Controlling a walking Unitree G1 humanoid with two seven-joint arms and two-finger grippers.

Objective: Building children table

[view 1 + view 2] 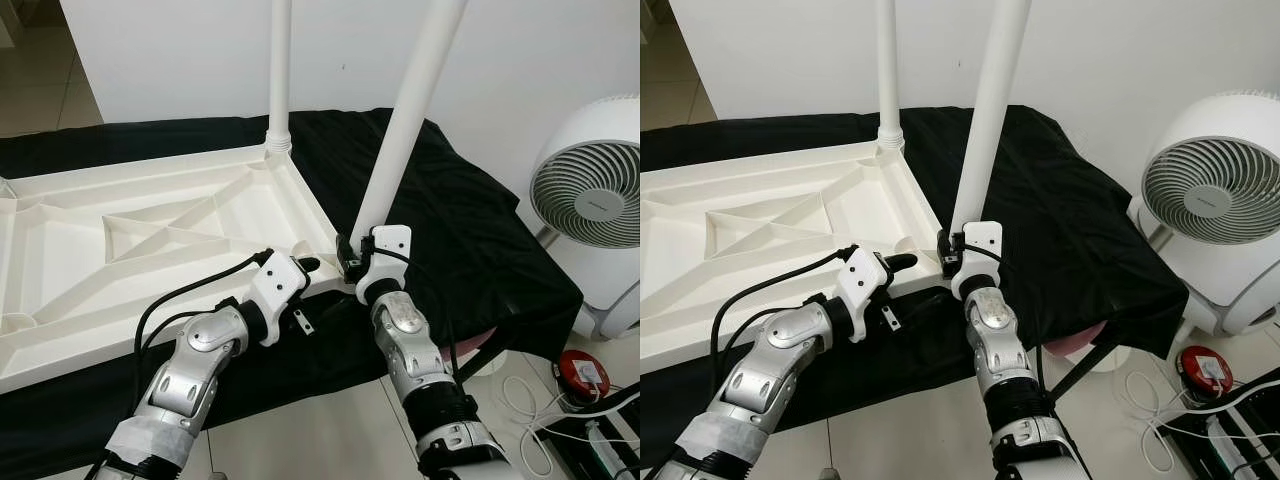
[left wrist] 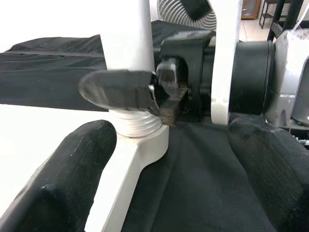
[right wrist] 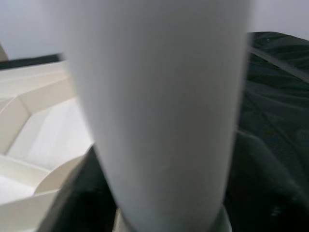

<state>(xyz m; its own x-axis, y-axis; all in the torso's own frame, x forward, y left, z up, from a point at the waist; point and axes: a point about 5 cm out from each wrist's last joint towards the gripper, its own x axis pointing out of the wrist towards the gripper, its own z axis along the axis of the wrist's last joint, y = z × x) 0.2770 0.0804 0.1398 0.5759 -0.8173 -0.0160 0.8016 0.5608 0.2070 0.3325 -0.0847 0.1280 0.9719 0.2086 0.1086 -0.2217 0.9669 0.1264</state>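
A white table top (image 1: pixel 60 330) lies upside down on a black cloth (image 1: pixel 460 230). One white leg (image 1: pixel 281 60) stands upright in its far right corner. A second white leg (image 1: pixel 410 110) leans slightly over the near right corner, its threaded foot (image 2: pixel 137 123) at the corner socket. My right gripper (image 1: pixel 352 255) is open around this leg just above the foot. My left gripper (image 1: pixel 310 270) hovers beside the same corner, open, its fingers (image 2: pixel 63 183) spread wide on either side of the leg's foot without touching it.
A white fan (image 1: pixel 590 190) stands on the floor to the right of the cloth-covered surface. Below it lie a red round device (image 1: pixel 582 372) and white cables (image 1: pixel 520 400). A white wall runs behind the table top.
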